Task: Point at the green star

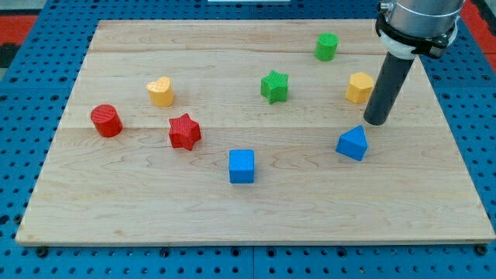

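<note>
The green star (274, 86) lies on the wooden board (155, 209), right of centre toward the view's top. My tip (377, 122) is at the view's right, well to the right of the star and a little lower. It stands just right of a yellow block (359, 87) and just above a blue block with a pointed top (353, 143). The rod rises toward the view's top right.
A green cylinder (327, 46) sits near the view's top. A yellow heart (160, 91), a red cylinder (106, 121) and a red star (184, 131) lie at the left. A blue cube (242, 166) lies below the centre.
</note>
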Available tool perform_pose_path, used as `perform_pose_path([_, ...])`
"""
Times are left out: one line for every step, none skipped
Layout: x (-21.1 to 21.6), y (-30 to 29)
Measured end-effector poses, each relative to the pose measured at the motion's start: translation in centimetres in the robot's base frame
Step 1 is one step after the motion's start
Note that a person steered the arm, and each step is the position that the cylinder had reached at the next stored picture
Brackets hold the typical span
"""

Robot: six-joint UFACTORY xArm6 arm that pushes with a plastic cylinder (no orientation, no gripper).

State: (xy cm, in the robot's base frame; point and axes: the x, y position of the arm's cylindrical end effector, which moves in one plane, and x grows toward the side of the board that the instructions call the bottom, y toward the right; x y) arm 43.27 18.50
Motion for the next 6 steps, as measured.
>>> perform_pose_path([0.0,0.0])
perform_pose_path([0.0,1.0])
perform_pose_path([0.0,2.5])
perform_pose_path([0.0,5.5])
perform_pose_path([0.0,8.2])
perform_pose_path([0.1,8.8])
